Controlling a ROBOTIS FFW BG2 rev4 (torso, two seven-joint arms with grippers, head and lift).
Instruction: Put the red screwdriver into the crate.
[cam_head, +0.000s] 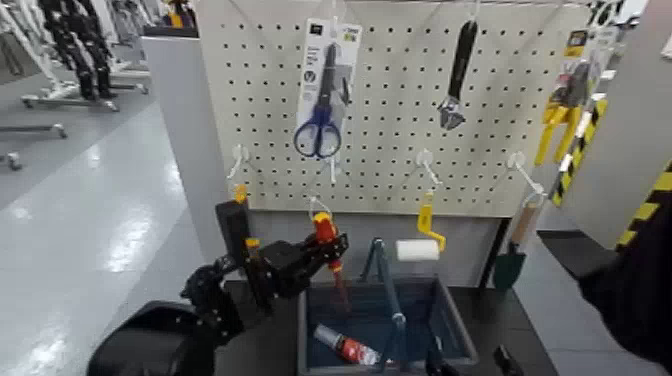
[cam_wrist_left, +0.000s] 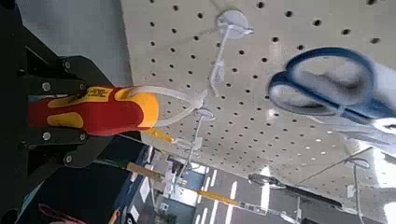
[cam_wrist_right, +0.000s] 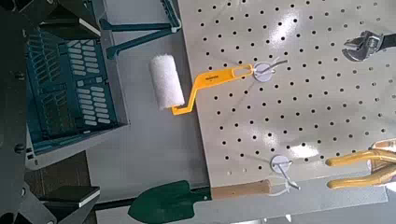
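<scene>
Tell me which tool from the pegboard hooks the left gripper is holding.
The red screwdriver, its red-and-yellow handle clamped in the left gripper above the crate. The scissors, wrench and paint roller hang untouched.

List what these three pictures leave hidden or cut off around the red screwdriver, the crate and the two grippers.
- Red screwdriver: left wrist view shows only the handle in the left gripper; the fingers hide the rest.
- Crate: head view's bottom edge cuts off its near side.
- Right gripper: head view's bottom edge cuts off all but its fingertips.

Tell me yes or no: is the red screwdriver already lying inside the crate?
No. The left end effector holds the red screwdriver upright by its handle off the pegboard hook, above the crate.
</scene>
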